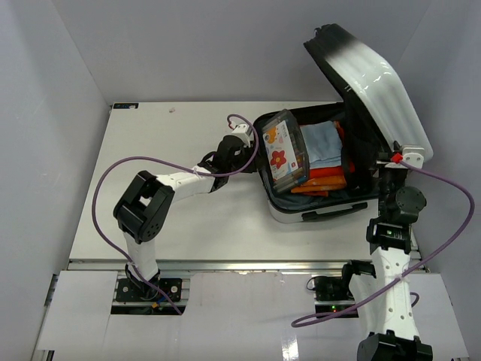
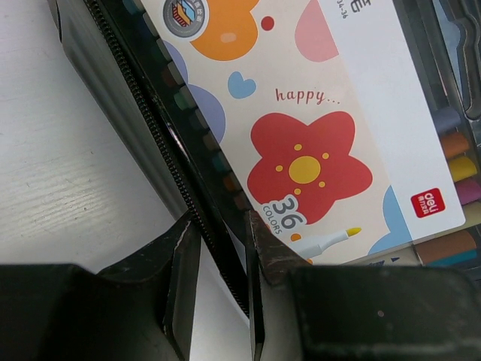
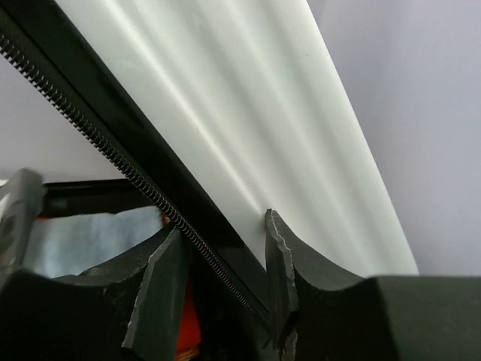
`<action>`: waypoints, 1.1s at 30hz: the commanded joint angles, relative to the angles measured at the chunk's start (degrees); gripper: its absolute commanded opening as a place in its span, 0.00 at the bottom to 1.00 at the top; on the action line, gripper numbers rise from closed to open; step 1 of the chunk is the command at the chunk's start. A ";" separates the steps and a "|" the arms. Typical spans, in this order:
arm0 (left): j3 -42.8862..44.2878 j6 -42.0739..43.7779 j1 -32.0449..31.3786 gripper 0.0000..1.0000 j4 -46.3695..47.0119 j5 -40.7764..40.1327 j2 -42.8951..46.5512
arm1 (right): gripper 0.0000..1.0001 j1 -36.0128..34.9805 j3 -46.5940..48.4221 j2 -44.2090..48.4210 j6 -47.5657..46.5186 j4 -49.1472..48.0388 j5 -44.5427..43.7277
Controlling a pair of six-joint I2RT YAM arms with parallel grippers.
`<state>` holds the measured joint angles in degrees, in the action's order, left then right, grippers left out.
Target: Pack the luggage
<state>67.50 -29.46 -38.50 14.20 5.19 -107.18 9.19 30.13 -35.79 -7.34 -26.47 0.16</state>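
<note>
Left gripper astride luggage (image 1: 379, 86) zipper rim, contact unclear; right gripper astride lid edge, opening

The whole desk (image 1: 188, 226) is taken in from above and behind the arm bases by the top external camera, which is angled downward. The left wrist view is taken at very close range past its own fingers (image 2: 180, 278), along the marker case (image 2: 316, 150) at the luggage (image 2: 128, 90) rim. The right wrist view is pointed upward along the raised lid, also close. Case and lid are shared with the top view.
</note>
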 commanded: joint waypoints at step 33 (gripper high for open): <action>-0.11 4.76 -0.77 0.38 -1.51 1.84 11.54 | 0.69 -3.21 16.30 -8.44 26.08 33.45 1.72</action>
<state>67.03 -28.59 -38.78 12.55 2.94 -105.84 6.02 41.01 -39.57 17.65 2.94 10.36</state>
